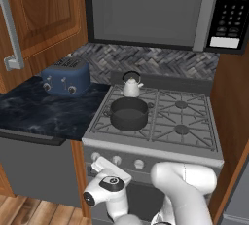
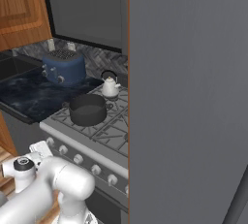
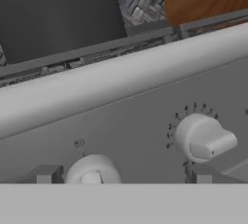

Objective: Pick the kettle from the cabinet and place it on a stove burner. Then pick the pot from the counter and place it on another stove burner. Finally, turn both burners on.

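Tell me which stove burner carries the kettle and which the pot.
The kettle sits on the back left burner, against the backsplash. The pot sits on the front left burner, nearer the knobs.

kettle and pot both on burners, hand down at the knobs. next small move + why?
Probably ease the open hand forward onto the knob between its fingertips, then close and turn. The kettle and pot already sit on the left burners of the range, so only lighting remains. A second knob sits off to the side; which burner each controls I cannot tell.
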Controlling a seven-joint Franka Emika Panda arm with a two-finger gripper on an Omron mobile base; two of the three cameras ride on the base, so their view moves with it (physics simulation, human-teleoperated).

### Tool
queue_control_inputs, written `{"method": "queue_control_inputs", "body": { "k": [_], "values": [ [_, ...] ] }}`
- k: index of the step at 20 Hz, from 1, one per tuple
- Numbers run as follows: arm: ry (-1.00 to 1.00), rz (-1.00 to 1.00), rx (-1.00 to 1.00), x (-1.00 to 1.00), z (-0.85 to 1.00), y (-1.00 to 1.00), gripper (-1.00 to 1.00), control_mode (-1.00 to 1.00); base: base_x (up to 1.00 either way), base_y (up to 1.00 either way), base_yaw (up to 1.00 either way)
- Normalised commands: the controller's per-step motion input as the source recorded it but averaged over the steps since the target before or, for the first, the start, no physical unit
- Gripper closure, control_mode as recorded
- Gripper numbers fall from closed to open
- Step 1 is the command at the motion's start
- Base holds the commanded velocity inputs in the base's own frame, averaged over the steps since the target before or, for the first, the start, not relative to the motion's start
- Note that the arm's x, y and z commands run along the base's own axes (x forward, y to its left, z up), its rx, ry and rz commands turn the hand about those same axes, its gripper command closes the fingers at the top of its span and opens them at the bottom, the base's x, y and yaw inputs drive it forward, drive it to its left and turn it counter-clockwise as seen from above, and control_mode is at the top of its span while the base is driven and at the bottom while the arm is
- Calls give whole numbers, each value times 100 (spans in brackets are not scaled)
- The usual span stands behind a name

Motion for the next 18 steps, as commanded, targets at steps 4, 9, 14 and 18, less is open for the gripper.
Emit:
{"method": "queue_control_inputs", "body": {
  "k": [4,9,14,18],
  "values": [
    [-5,0,0,17,-16,0,-100,-100,0,0,0],
    [-5,1,0,18,-21,1,-100,-100,0,0,0],
    [-5,1,0,17,-19,3,-100,-100,0,0,0],
    [-4,1,0,20,-16,6,-100,-100,0,0,0]
  ]
}}
